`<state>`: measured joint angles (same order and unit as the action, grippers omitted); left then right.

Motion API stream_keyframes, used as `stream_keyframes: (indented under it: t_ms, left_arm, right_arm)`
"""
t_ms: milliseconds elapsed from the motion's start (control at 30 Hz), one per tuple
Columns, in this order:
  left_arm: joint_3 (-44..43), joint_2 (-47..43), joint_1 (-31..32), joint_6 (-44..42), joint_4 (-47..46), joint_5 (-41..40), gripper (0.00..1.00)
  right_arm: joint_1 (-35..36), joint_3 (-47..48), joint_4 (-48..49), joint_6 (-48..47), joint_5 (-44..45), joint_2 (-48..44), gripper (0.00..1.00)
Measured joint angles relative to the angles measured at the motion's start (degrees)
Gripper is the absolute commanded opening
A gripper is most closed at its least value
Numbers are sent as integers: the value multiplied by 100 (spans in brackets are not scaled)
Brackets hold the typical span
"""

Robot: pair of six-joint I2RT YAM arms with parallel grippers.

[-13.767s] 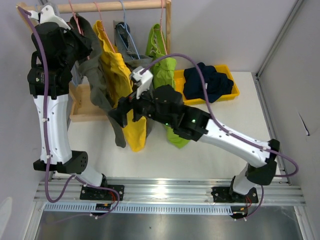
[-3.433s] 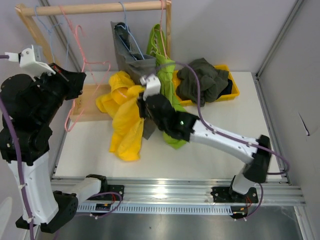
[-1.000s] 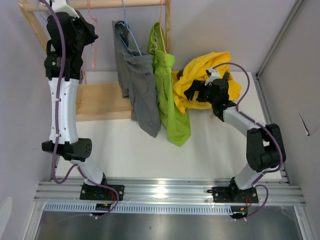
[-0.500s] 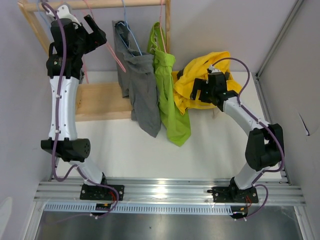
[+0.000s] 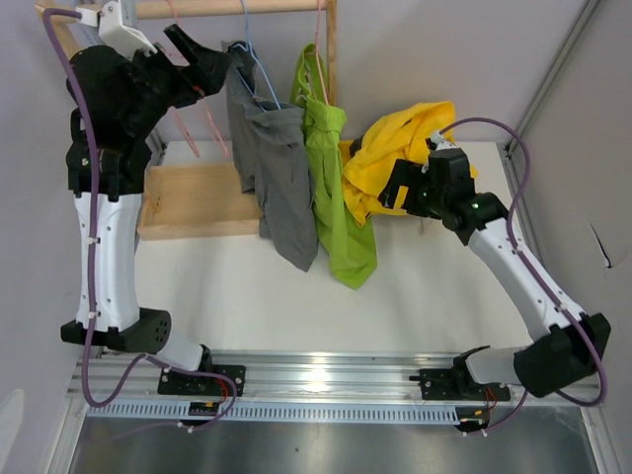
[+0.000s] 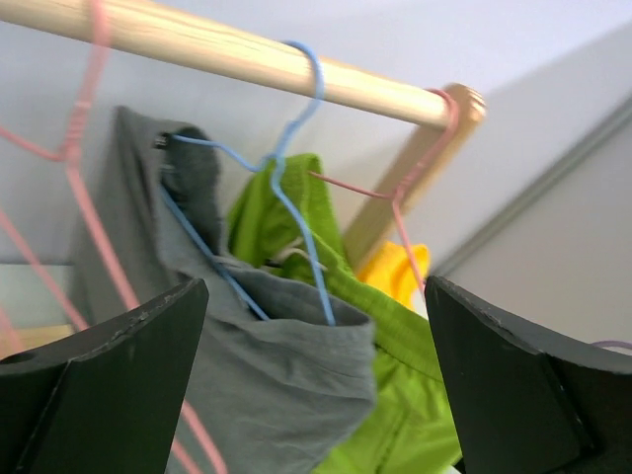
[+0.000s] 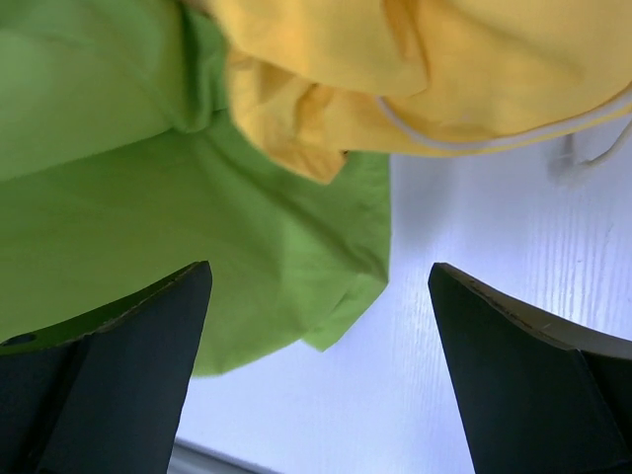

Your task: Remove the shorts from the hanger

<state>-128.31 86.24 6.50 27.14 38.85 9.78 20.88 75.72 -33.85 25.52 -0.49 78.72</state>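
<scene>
Mid grey shorts hang on a blue hanger from the wooden rod. Beside them, lime green shorts hang on a pink hanger. My left gripper is up by the rod, open and empty, just left of the grey shorts, which show between its fingers. Yellow shorts lie heaped at the back right. My right gripper stands open and empty beside that heap, over the lime shorts' hem and the yellow cloth.
An empty pink hanger dangles at the left end of the rod. The rack's wooden base lies on the white table. Grey walls close in at the back and right.
My left gripper has opened, let go of the pink hanger and swung right toward the grey shorts. My right arm has moved across to the yellow heap and come down.
</scene>
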Motion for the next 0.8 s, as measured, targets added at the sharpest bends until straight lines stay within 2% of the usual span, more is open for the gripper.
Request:
stream_keyframes:
  t_ms: [267,567,700,800]
  left_arm:
    - [7,597,542,101,-90,31,95]
    - [-22,1499,706,216,-103,-210,93]
    - [-313,1880,743,289,-149,-234,90]
    - [-442,2070,787,313,-201,-243,84]
  right_arm:
    - [96,-50,-234,61,138,-962,99]
    - [35,-50,-553,11,184,-1261,99]
    - [-20,-50,-573,-37,181,-1318,99]
    - [-50,-83,-551,-76,177,-1353,99]
